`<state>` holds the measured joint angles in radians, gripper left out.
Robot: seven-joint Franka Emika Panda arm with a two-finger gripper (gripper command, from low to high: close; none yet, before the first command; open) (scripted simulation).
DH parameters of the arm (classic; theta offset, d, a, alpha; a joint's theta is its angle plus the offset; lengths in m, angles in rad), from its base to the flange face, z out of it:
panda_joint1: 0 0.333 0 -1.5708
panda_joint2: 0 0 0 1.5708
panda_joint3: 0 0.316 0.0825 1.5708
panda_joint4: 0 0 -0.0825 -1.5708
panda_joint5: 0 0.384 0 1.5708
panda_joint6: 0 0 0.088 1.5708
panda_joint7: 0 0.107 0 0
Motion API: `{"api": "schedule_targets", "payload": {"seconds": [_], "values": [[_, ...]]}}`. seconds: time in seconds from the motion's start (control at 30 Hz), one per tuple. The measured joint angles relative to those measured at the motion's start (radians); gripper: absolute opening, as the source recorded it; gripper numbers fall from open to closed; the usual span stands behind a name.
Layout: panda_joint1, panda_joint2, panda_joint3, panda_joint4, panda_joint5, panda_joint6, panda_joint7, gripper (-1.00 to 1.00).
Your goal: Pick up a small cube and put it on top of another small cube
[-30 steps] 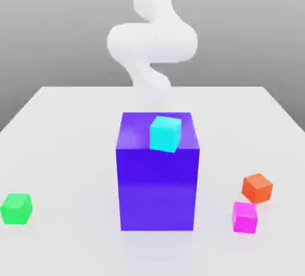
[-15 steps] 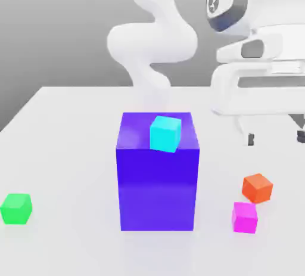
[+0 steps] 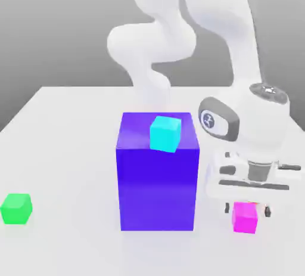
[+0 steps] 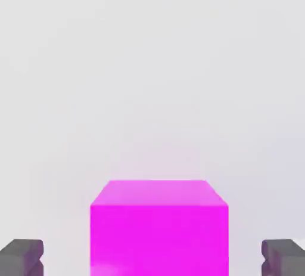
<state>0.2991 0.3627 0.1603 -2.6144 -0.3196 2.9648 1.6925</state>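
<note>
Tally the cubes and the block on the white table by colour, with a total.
Green small cube: 1
Magenta small cube: 1
Cyan small cube: 1
Blue-purple big block: 1
Orange, partly hidden: 1
Total: 5

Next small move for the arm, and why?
Probably close the jaws on the magenta cube: it sits between the fingertips, with a gap on each side in the hand view. The green cube, its likely base, stands apart at the exterior view's left.
</note>
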Motion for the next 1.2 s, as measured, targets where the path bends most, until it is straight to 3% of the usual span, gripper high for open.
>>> {"api": "schedule_targets", "payload": {"seconds": [0.2, 0.43, 0.6, 0.83, 1.07, 1.2], "values": [[0.0, -0.004, 0.001, -0.001, 0.003, -0.001, -0.002, -1.0], [-0.087, -0.208, 0.119, -0.015, 0.189, -0.151, -0.126, -1.0], [-0.221, -0.24, 0.012, 0.091, 0.247, -0.19, -0.176, -1.0], [-0.467, -0.266, -0.153, 0.109, 0.301, -0.244, -0.313, -1.0], [-0.84, -0.274, -0.338, 0.1, 0.356, -0.329, -0.525, -1.0], [-0.882, -0.156, -0.326, 0.099, 0.405, -0.243, -0.6, -1.0]]}}
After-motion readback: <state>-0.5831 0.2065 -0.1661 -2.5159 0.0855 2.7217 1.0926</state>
